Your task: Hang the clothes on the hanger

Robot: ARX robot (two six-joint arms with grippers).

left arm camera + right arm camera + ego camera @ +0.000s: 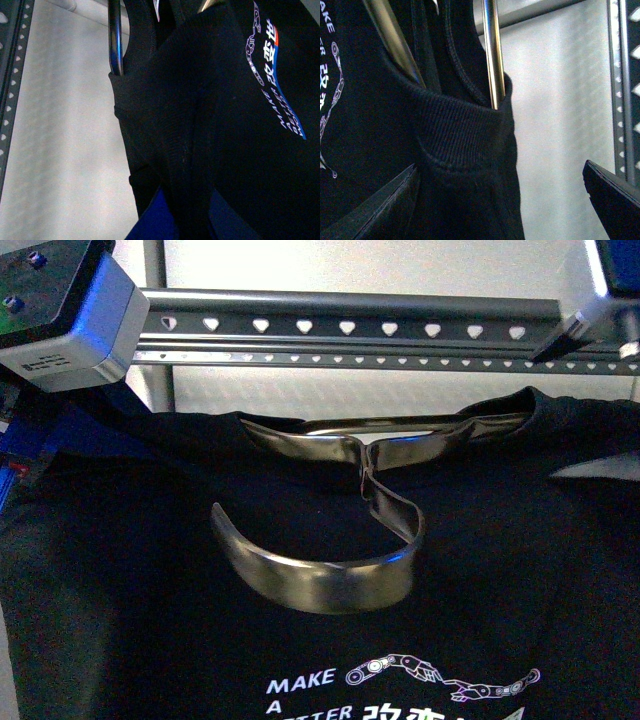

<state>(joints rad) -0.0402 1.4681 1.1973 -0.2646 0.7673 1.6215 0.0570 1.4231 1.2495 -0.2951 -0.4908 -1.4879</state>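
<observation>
Hanging across most of the front view, the black T-shirt (120, 570) is carrying the hanger (320, 585) in its neck opening. The hanger's shoulders are sitting inside the collar toward 12 o'clock. Its broad flat hook is drooping out over the chest toward 6 o'clock, lying against the cloth just above the white print (300, 685). A perforated rail (350, 328) is running from 9 o'clock to 3 o'clock behind the shirt, well apart from the hook.

In the right wrist view, the right tool (500, 170) is standing with its jaws spread. One of its dark fingers (370, 210) is lying against the shirt body, and the other is hanging clear of the cloth in front of the pale wall. The ribbed collar (455, 135) is sitting between them, with two hanger bands entering it from above.

In the left wrist view, the shirt is filling most of the picture, with one thin hanger edge showing near the neckline. A blue part of the left tool (160, 220) is showing beneath the fabric. The cloth is covering the rest, so an onlooker cannot tell whether its jaws are spread or pressed together.
</observation>
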